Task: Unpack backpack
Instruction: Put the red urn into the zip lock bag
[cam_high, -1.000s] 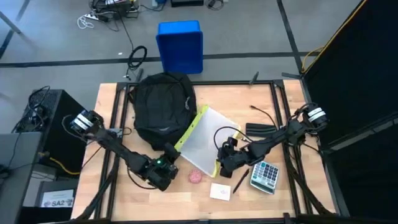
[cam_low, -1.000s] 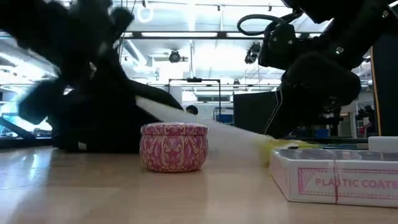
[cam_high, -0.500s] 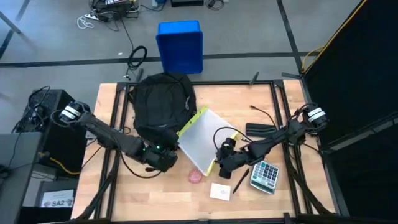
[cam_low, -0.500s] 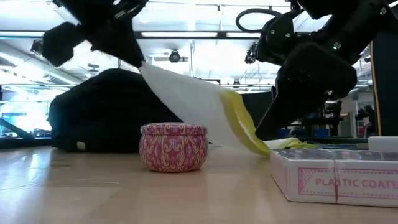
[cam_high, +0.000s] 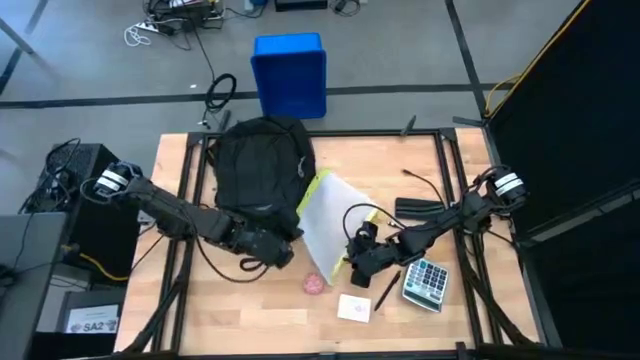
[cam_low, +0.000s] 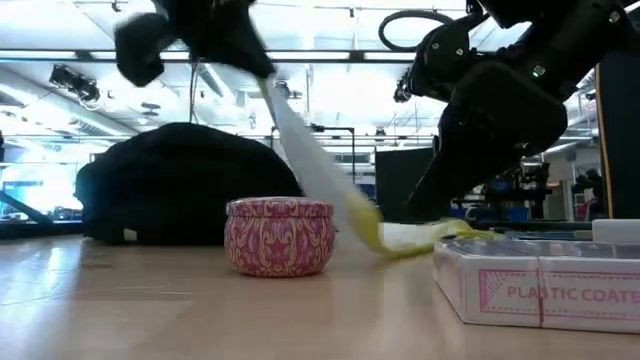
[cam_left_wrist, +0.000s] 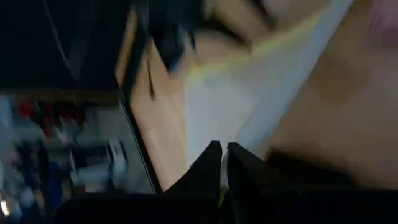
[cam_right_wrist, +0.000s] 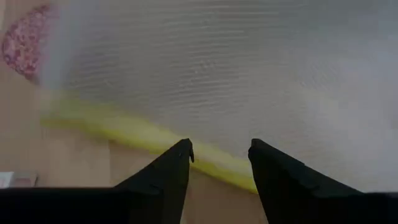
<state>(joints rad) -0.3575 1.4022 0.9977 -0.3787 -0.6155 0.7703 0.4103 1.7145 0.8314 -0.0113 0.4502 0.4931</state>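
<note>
The black backpack lies on the table's far left part, resting on its broad side. Beside it a white see-through pouch with yellow edges stands steeply tilted, its lower yellow edge on the table. My left gripper is shut on the pouch's raised side. My right gripper is open over the pouch's lower yellow edge, close to the table. My left gripper pinches the pouch's raised left edge between its two fingers, high above the table. The pouch hangs slanting below the fingers, and its opposite yellow edge lies on the table. My right gripper's fingers stand over the yellow edge; whether they touch it I cannot tell.
A pink patterned tin stands near the front, beside a playing-card box. A calculator, a pen and a flat black case lie at the right. A blue bin stands beyond the far edge.
My left gripper has risen and gone toward the table's right and far side, holding the pouch's left edge. The pouch has tipped from lying nearly flat to steeply tilted, turning about its lower yellow edge, which stayed on the table.
</note>
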